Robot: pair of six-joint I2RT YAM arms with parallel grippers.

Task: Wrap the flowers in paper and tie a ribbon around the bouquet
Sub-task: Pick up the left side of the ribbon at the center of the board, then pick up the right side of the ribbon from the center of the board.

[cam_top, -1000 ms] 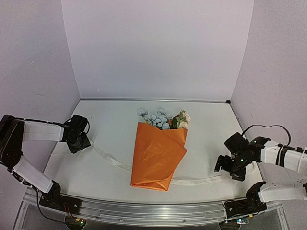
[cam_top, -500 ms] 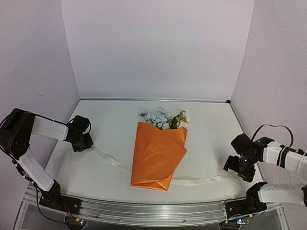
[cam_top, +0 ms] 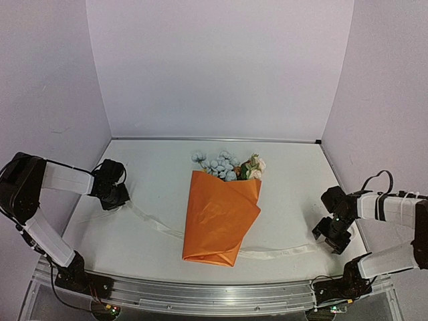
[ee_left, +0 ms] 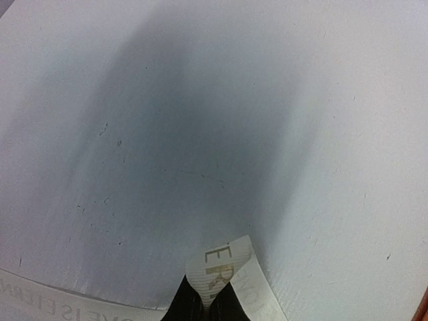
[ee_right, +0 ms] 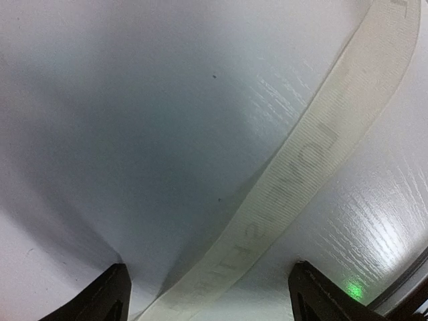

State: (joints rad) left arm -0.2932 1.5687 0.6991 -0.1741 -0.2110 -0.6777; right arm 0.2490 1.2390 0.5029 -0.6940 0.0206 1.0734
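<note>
**A:** Where was the bouquet (cam_top: pixel 221 217)?

**B:** It lay in the middle of the tabletop (cam_top: pixel 154 157), between the two arms, with its blooms pointing toward the far wall.

**A:** How did it look?

**B:** The paper (cam_top: pixel 214 231) was glossy orange and folded into a loose cone, one flap lapped slantwise over the other. The wide mouth faced away from the arms and the blunt folded end faced them. The flowers (cam_top: pixel 217 162) poked out of the mouth, pale blue ones on the left and cream and pinkish ones on the right, with a little green. The stems were hidden inside.

**A:** And the ribbon (cam_top: pixel 154 224)?

**B:** It was cream-white with grey printed lettering and lay along the tabletop. From the left it ran to the paper's lower left edge, was hidden there, and came out near the blunt end toward the right arm.

**A:** What about the arms?

**B:** The left claw (ee_left: pixel 204 302) was down at the left end of the ribbon, well apart from the bouquet. It was pinched tight on a fold of ribbon that stood up between its tips. The right claw (ee_right: pixel 214 297) was low over the right end with its jaws wide apart. The ribbon ran flat between them and it held nothing.

**A:** And the surface and the room?

**B:** The tabletop was white with faint scuffs and a few dark specks. Plain pale lilac walls (cam_top: pixel 221 67) closed it in on three sides. A metal rail (cam_top: pixel 214 294) ran along the near edge, where both arms were bolted.
</note>
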